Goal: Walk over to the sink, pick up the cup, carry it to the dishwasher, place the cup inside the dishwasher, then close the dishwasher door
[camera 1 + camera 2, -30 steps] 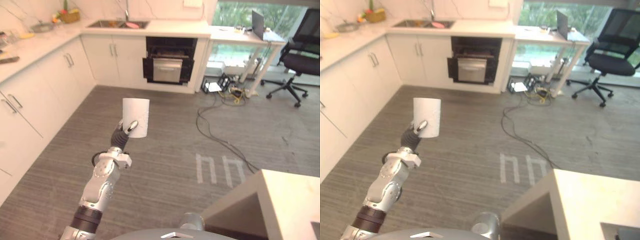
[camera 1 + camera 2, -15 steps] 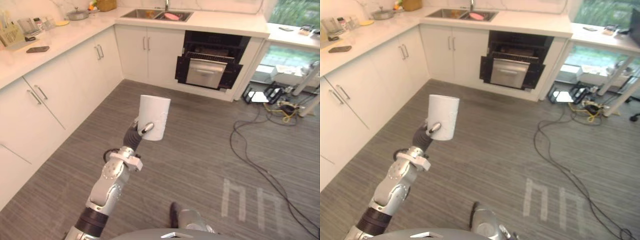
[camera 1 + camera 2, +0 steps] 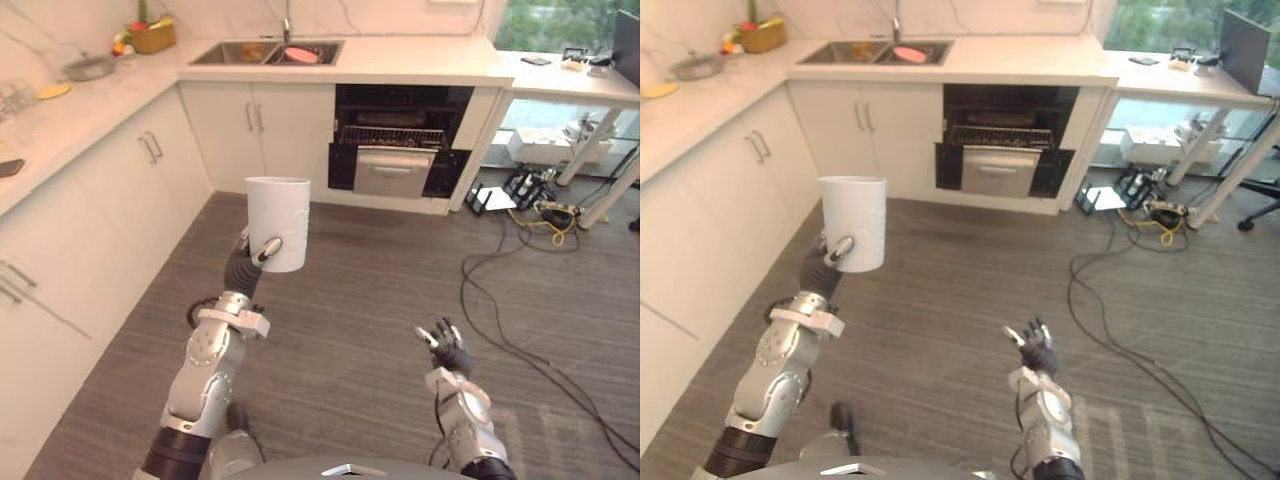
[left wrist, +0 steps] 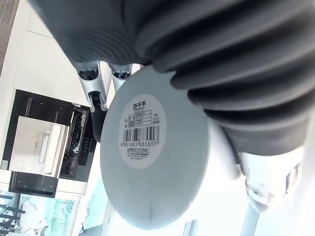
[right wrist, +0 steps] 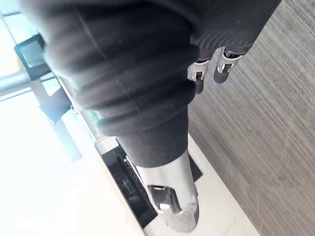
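Cup (image 3: 277, 222) upright in left hand (image 3: 243, 268), fingers curled round it, held high, probably for steady carrying. Dishwasher (image 3: 398, 148) ahead, open, well apart. Right hand (image 3: 447, 350) empty, fingers relaxed.

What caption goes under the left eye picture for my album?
Robot's left hand holds a white cup upright, facing the open dishwasher ahead; right hand open.

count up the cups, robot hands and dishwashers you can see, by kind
cup: 1
hands: 2, left hand curled round the cup, right hand open and holding nothing
dishwasher: 1, door open
total: 4
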### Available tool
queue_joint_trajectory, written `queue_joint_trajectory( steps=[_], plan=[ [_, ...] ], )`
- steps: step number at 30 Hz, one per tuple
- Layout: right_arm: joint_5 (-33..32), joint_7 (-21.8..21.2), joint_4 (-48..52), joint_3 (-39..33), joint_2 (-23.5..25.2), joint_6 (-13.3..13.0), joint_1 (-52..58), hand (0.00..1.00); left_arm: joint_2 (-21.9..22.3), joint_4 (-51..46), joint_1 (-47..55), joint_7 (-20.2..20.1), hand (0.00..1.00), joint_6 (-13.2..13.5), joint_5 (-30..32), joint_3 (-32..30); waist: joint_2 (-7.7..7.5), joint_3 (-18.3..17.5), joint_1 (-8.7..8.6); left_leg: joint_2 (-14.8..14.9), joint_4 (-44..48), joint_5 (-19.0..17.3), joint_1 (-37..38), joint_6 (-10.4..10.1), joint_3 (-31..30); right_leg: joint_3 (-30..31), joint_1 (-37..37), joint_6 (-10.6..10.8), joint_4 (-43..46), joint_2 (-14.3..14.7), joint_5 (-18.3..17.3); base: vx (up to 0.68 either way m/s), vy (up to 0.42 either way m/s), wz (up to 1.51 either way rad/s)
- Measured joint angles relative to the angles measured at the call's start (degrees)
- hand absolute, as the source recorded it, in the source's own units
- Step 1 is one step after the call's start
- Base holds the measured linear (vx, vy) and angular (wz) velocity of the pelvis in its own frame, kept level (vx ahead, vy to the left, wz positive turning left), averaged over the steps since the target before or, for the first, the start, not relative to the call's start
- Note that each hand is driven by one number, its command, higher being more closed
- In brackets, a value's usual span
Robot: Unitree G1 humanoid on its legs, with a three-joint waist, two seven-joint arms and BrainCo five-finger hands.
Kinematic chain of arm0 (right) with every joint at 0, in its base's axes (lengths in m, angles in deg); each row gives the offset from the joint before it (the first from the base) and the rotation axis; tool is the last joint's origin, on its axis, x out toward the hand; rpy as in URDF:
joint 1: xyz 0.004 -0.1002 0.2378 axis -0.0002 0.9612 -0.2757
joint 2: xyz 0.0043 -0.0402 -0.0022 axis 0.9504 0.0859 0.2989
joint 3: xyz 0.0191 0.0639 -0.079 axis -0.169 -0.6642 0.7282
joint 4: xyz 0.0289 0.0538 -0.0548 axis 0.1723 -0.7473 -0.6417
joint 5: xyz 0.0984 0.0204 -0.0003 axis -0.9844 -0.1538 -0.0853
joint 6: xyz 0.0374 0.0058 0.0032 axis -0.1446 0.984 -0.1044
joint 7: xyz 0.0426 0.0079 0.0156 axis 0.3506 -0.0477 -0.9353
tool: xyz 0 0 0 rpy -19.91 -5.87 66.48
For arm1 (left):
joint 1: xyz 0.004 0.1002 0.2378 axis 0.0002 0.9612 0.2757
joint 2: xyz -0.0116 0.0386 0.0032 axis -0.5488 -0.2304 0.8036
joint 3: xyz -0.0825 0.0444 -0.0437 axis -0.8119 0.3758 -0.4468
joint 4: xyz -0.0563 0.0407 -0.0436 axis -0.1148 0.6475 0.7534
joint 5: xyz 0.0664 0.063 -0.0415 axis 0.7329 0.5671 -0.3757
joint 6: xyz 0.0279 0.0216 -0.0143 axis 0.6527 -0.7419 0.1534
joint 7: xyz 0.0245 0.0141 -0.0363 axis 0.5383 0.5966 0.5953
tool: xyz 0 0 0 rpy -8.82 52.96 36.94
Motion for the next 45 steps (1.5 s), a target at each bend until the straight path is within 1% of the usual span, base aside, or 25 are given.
queue_joint_trajectory(
  steps=[2, 4, 6, 8, 10, 11, 12, 13, 15, 16, 18, 19, 20, 21, 22, 27, 29, 31, 32, 34, 36, 38, 40, 43, 45],
  plan=[
    [0.0, -0.17, -0.25, -0.18, 1.83, 1.83, 2.38, 0.0, -1.42, 0.52, 1.93, 0.86, 1.0, 0.15, -0.01, -3.46, -1.67, 0.41, 0.01, -1.11, 7.96, -2.22, -0.1, 1.61, -2.5, -0.77, 0.31, -1.3, 3.7, 0.75, -1.7, 0.49, 0.264, -0.6],
    [0.0, -0.32, -0.24, -1.18, 2.06, 3.46, 5.76, 0.0, -1.84, 0.04, 3.06, 0.21, 1.0, 0.47, 0.03, -5.72, -3.62, -0.75, 0.22, -3.94, 14.93, -10.31, 0.34, 2.39, -4.38, -1.14, -1.19, -4.73, 11.41, -1.65, 0.27, 0.51, 0.254, -0.41],
    [-0.05, -0.48, -0.27, -2.25, 2.45, 4.1, 6.94, 0.0, -1.74, -1.08, 3.02, -0.89, 1.0, 0.9, 0.08, -5.97, -5.61, -1.7, -0.03, -7.04, 13.29, -11.67, 2.47, 3.81, -2.42, -1.95, -5.84, -4.36, 20.41, -5.67, 2.38, 0.34, 0.177, -0.26],
    [0.11, -1.38, -0.73, -2.78, 3.39, 4.44, 7.05, 0.0, -1.59, -3.14, 3.16, -2.18, 1.0, 1.91, 0.25, -5.75, -7.25, -1.46, -0.01, -10.93, 10.53, -13.2, 8.32, 6.24, 1.86, -3.85, -12.75, -2.02, 33.81, -13.12, 13.09, 0.44, 0.204, -0.46],
    [1.72, -2.33, -2.73, -2.41, 3.89, 4.46, 7.0, 0.0, -0.84, -4.28, 3.02, -1.76, 1.0, 2.03, 0.66, -4.48, -4.83, -1.7, -0.6, -10.86, 7.39, -14.39, 13.19, 7.14, 2.84, -5.99, -15.68, -4.25, 39.18, -14.55, 22.96, 0.46, 0.204, -0.38],
    [2.25, -2.63, -2.91, -2.36, 5.29, 4.45, 6.98, 0.0, -1.07, -4.81, 2.5, -1.31, 1.0, 2.95, 1.26, -3.94, -3.93, -1.17, -0.68, -10.16, 4.7, -14.79, 16.46, 7.16, 3.05, -8.45, -18.43, -5.69, 44.32, -13.96, 15.44, 0.34, 0.131, -0.31],
    [2.25, -2.69, -2.84, -2.34, 5.84, 4.45, 7.01, 0.0, -1.03, -4.86, 2.29, -0.89, 1.0, 3.32, 1.26, -3.87, -3.39, -0.91, -0.73, -9.81, 3.1, -14.78, 18.12, 7.13, 3.1, -10.31, -19.87, -6.75, 45.7, -13.28, 11.68, 0.3, 0.077, -0.38],
    [2.16, -2.96, -2.37, -2.17, 6.35, 4.45, 7.31, 0.0, -1.0, -4.89, 1.97, -0.15, 1.0, 3.93, 1.26, -3.62, -2.07, -0.64, -0.8, -8.79, -0.12, -14.54, 21.38, 6.36, 3.35, -13.97, -23.03, -6.96, 43.7, -10.74, 6.28, 0.31, 0.037, -0.38],
    [2.16, -3.51, -0.72, -1.74, 6.55, 4.53, 8.19, 0.0, -1.19, -4.77, 0.72, 0.37, 1.0, 4.22, 1.36, -2.78, -1.48, -0.6, -1.71, -7.11, -3.13, -15.13, 23.44, 5.57, 3.86, -18.61, -27.2, -6.76, 28.23, -5.87, 5.07, 0.3, -0.026, -0.17],
    [2.24, -4.45, 0.69, -2.07, 6.76, 4.52, 9.57, 0.0, -1.49, -4.74, -0.27, 0.36, 1.0, 4.22, 1.68, -2.12, -2.31, -0.13, -2.23, -6.99, -4.0, -15.65, 24.71, 4.61, 4.16, -18.94, -28.82, -5.03, 13.08, -3.38, 9.85, 0.24, -0.086, 0.1],
    [2.32, -5.32, 1.32, -2.47, 6.82, 4.53, 12.17, 0.0, -2.64, -4.03, -0.22, 0.16, 1.0, 4.17, 2.43, -1.34, -5.01, 0.01, -3.21, -8.97, -4.82, -17.16, 27.69, 2.76, 3.38, -19.43, -28.95, -2.36, -1.41, -2.7, 17.12, 0.37, -0.146, 0.35],
    [2.36, -5.88, 1.95, -2.4, 6.67, 4.55, 15.0, 0.0, -3.14, -2.87, 0.11, -0.01, 1.0, 4.1, 2.49, -0.38, -6.92, -0.41, -3.72, -10.4, -4.77, -19.16, 30.41, 1.25, 1.38, -17.58, -28.0, -4.92, -2.56, -2.79, 21.61, 0.44, -0.17, 0.53],
    [2.36, -6.2, 1.85, -2.54, 6.58, 4.67, 15.75, 0.0, -2.93, -2.25, 0.54, -0.02, 1.0, 4.0, 2.5, 0.1, -7.0, -0.45, -3.84, -10.03, -4.83, -19.81, 31.45, 1.1, 1.0, -16.92, -27.43, -5.61, -2.1, -2.28, 25.16, 0.49, -0.177, 0.37],
    [2.37, -6.57, 1.93, -2.51, 4.82, 4.65, 16.37, 0.0, -1.66, -1.2, 1.31, 0.08, 1.0, 3.97, 2.51, 0.86, -3.27, -0.7, -3.64, -7.77, -4.78, -21.5, 31.78, 1.25, 1.05, -16.98, -27.26, -7.91, -1.97, 0.02, 26.31, 0.53, -0.147, -0.02],
    [2.36, -6.7, 1.95, -2.4, 3.78, 4.57, 15.75, 0.0, -0.63, -0.72, 1.18, 0.31, 1.0, 3.98, 2.5, 0.91, -0.56, -0.38, -3.04, -6.45, -4.41, -22.13, 31.29, 2.43, 1.23, -17.2, -27.47, -8.62, -2.12, 1.42, 25.43, 0.48, -0.142, -0.1],
    [2.3, -6.7, 2.64, -1.72, 5.5, 4.33, 12.83, 0.0, 0.78, -0.97, 0.82, 0.38, 1.0, 4.21, 2.54, 1.67, 1.0, -0.27, -1.01, -2.85, 7.87, -21.56, 26.75, 7.45, 4.17, -20.11, -26.82, -10.74, 1.4, 2.96, 20.19, 0.24, -0.12, -0.08],
    [2.45, -6.69, 4.86, -2.06, 5.31, 4.35, 13.36, 0.0, 0.74, -1.32, 1.13, 0.55, 1.0, 4.09, 2.4, 1.59, 0.64, 0.53, 0.13, 1.49, 27.13, -17.82, 19.95, 7.35, 3.04, -21.63, -24.31, -11.13, 5.58, 3.12, 15.08, 0.31, -0.163, -0.02],
    [3.64, -6.7, 5.04, -2.54, 3.37, 3.81, 13.47, 0.0, 0.83, -1.76, 3.46, 0.68, 1.0, 4.05, 1.93, 0.93, 2.29, 0.8, -0.05, 7.74, 40.75, -3.58, 14.22, 6.32, 3.48, -22.06, -16.86, -10.91, -2.68, 5.93, 14.92, 0.31, -0.042, -0.15],
    [3.55, -6.75, 5.12, -3.0, 3.03, 3.02, 13.25, 0.0, 0.81, -1.76, 3.57, 0.5, 1.0, 4.04, 1.21, 0.49, 2.6, 0.54, 0.1, 9.34, 43.23, -5.93, 11.97, 4.98, 5.93, -21.88, -14.33, -11.21, -6.27, 5.83, 15.44, 0.38, -0.003, -0.25],
    [3.45, -6.74, 5.09, -4.3, 2.09, 2.59, 12.66, 0.0, 1.14, -1.81, 3.5, 0.12, 1.0, 4.09, 1.13, 0.27, 2.56, 0.54, -0.34, 9.76, 40.1, -11.34, 10.2, 5.19, 10.4, -21.43, -12.25, -11.99, -7.9, 4.62, 15.99, 0.29, -0.01, -0.14],
    [3.41, -6.73, 4.94, -4.74, 1.79, 2.62, 12.2, 0.0, 1.3, -1.88, 3.84, -0.21, 1.0, 4.09, 1.13, 0.23, 2.45, 0.42, -0.47, 8.4, 28.8, -14.11, 9.78, 3.34, 10.33, -21.2, -10.25, -11.24, -8.67, 3.75, 15.48, 0.26, 0.009, -0.1],
    [3.05, -6.76, 4.94, -4.63, 1.78, 2.61, 11.25, 0.0, 1.67, -3.0, 4.65, -0.97, 1.0, 4.09, 0.95, -0.8, 1.95, 0.13, -0.59, 6.31, 9.86, -13.07, 9.82, 0.69, 5.71, -20.4, -9.26, -10.16, -8.66, 2.53, 14.45, 0.3, 0.076, -0.18],
    [1.61, -6.82, 4.99, -4.6, 1.78, 1.6, 10.44, 0.0, 2.5, -3.62, 5.91, -2.13, 1.0, 4.11, 0.06, -2.6, 1.45, 0.0, -0.62, 5.99, 1.22, -10.85, 9.13, -0.97, 4.44, -19.12, -9.2, -9.08, -8.04, 0.8, 13.69, 0.25, 0.137, -0.24],
    [1.08, -6.78, 6.4, -4.78, 1.06, -0.23, 10.75, 0.0, 2.63, -3.63, 7.52, -3.88, 1.0, 4.13, -0.02, -4.07, 1.09, -0.01, -1.21, 4.04, -1.52, -9.04, 7.99, -0.22, 5.5, -18.07, -7.56, -4.8, -6.55, -3.12, 12.93, 0.29, 0.258, -0.09],
    [1.09, -6.78, 7.48, -4.77, -0.29, -1.06, 10.77, 0.0, 2.72, -3.67, 8.55, -4.6, 1.0, 4.78, -0.06, -4.2, 3.04, -0.62, -0.87, 2.8, -3.42, -7.15, 9.59, 1.71, 4.95, -16.33, -7.31, -1.55, -5.72, -3.56, 11.91, 0.26, 0.413, -0.55]
  ],
)
